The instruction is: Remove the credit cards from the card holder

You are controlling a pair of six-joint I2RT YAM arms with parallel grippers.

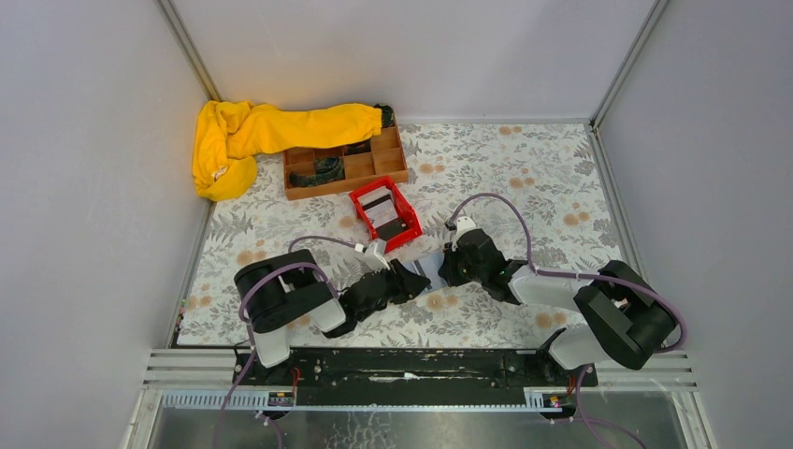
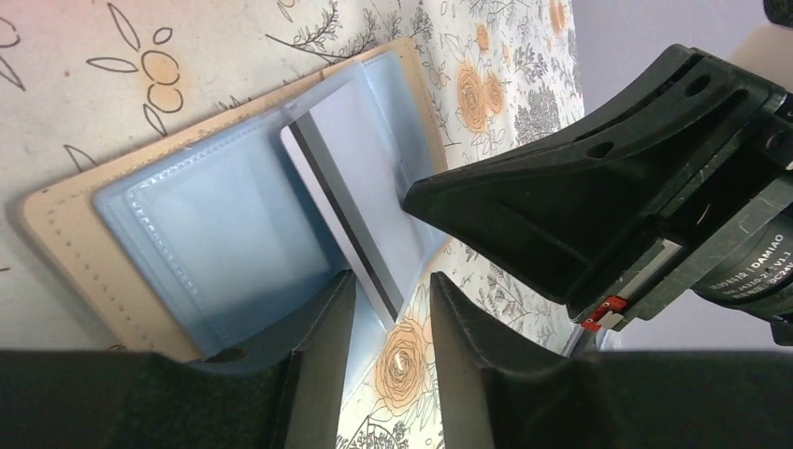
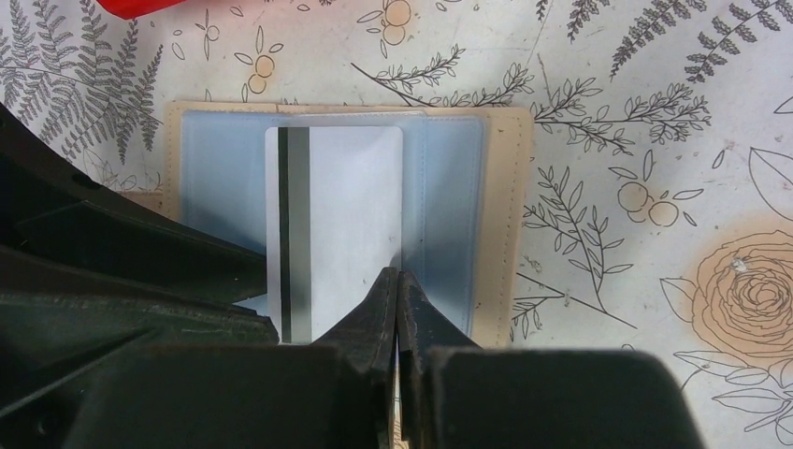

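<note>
I've got the card holder [image 3: 449, 187] lying open by the near edge of the counter [image 1: 524, 168], right pincer [image 3: 399, 285] shut at its edge, and the credit card [image 3: 346, 215] pokes out long edge first into my half-open left pincer [image 2: 393, 295].

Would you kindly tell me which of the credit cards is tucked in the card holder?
The whitish card with the dark stripe, partly out of the card holder; the other cards lie in the red bin.
</note>
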